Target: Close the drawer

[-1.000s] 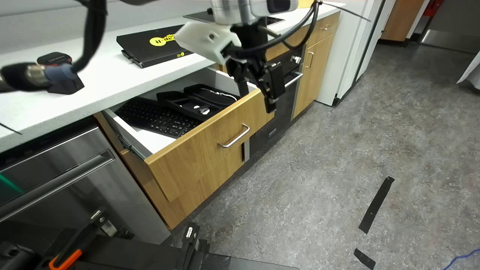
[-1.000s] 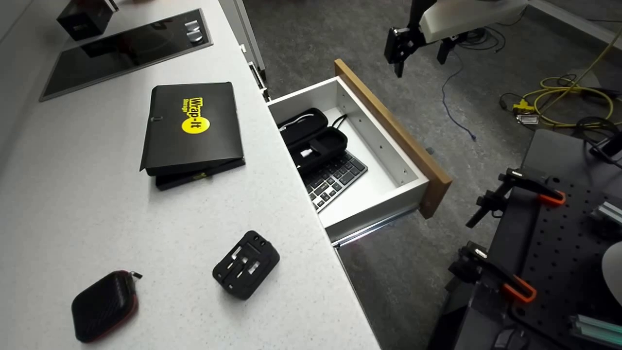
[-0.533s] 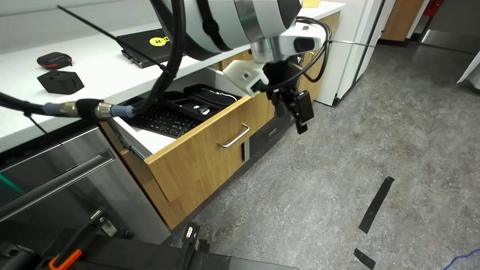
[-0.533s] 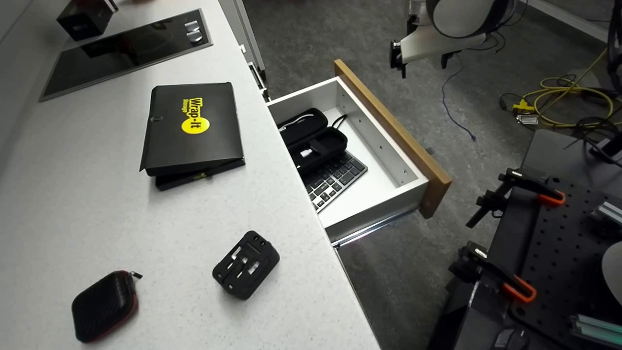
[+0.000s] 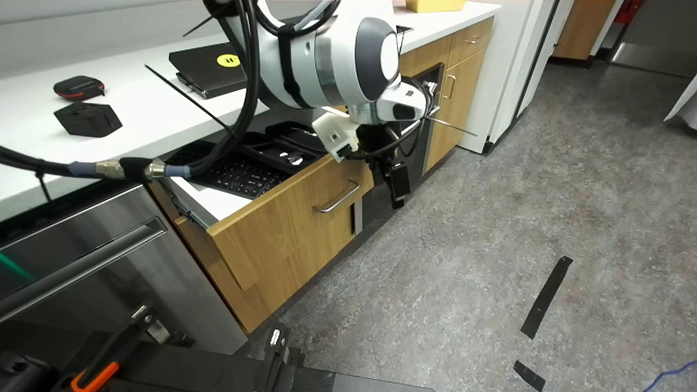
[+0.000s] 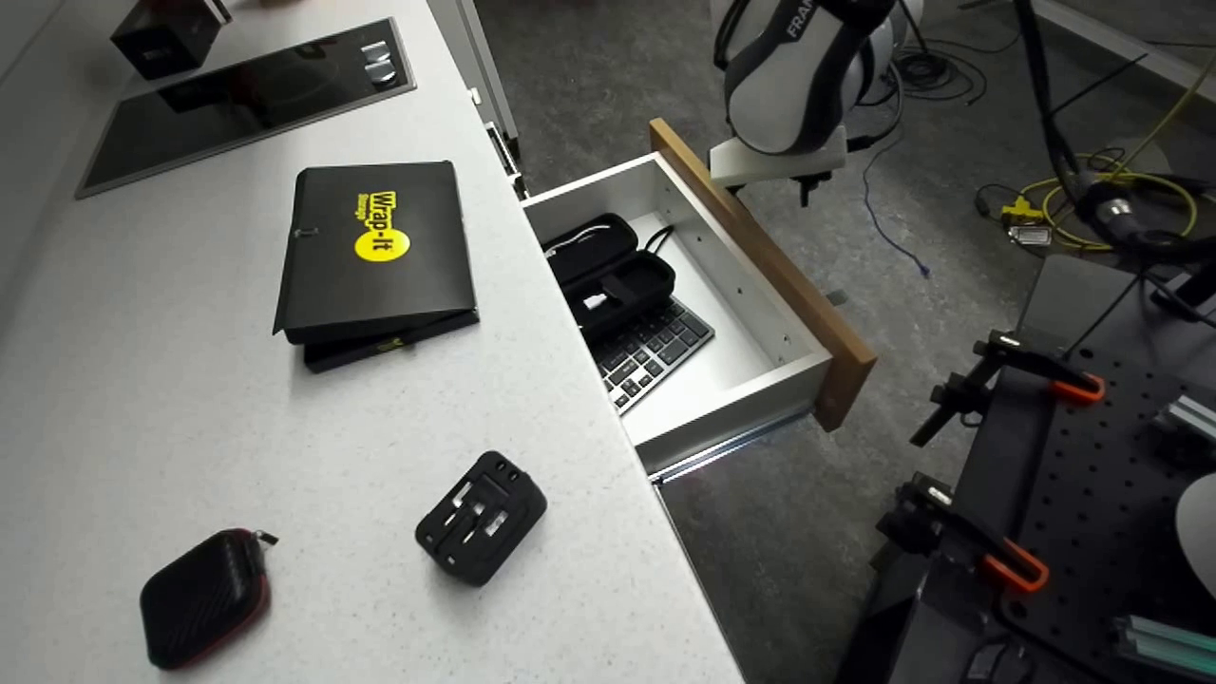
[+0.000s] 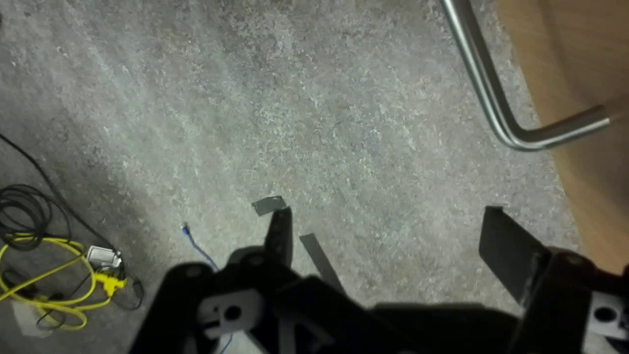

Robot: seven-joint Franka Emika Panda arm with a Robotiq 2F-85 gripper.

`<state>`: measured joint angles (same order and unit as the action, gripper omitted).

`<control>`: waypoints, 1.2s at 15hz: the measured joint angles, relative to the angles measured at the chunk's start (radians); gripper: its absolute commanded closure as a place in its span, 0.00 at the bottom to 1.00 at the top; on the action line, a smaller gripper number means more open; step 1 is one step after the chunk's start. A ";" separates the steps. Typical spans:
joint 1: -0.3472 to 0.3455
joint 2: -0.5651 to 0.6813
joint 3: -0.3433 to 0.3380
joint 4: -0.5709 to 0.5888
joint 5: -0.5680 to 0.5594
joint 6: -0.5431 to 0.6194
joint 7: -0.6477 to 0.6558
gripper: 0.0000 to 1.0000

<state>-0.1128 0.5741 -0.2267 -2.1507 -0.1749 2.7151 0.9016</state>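
"Where do we find the wide, shallow drawer (image 5: 277,245) with the light oak-wood front?"

"Pulled out from under the white, speckled bench (image 6: 361,456). We see its front well apart from the bench's edge in both exterior views."

"And how does the wood look to us?"

"Pale yellow-brown and faintly grained on the face turned away from the bench; in an exterior view its top edge (image 6: 760,255) comes out a deeper brown. On that face sits a horizontal silver bar handle (image 5: 340,199), a round rod bent at a smooth corner in our wrist view."

"What about the inside?"

"White walls and a white bottom, small holes dotting the back of the front. A silver metal runner (image 6: 733,446) shows below the wall. Toward the bench lie a black case (image 6: 622,290) with its lid folded back and a thin black keyboard (image 6: 660,351), partly hidden behind the case; the bench's edge covers some of both."

"How does our tool (image 7: 385,221) stand?"

"Spread: two black fingers (image 7: 511,258) wide apart, mottled grey floor (image 7: 383,162) showing between them. We have it beyond the drawer's front, on the side away from the bench. Whether it touches the wood, we can't tell."
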 measured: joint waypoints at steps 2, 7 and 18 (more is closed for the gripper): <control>-0.025 0.015 0.057 0.028 0.113 -0.012 -0.099 0.00; -0.024 0.043 0.161 0.129 0.282 -0.094 -0.259 0.00; 0.018 0.066 0.194 0.206 0.356 -0.167 -0.329 0.00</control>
<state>-0.0949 0.6398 -0.0323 -1.9444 0.1809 2.5481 0.5728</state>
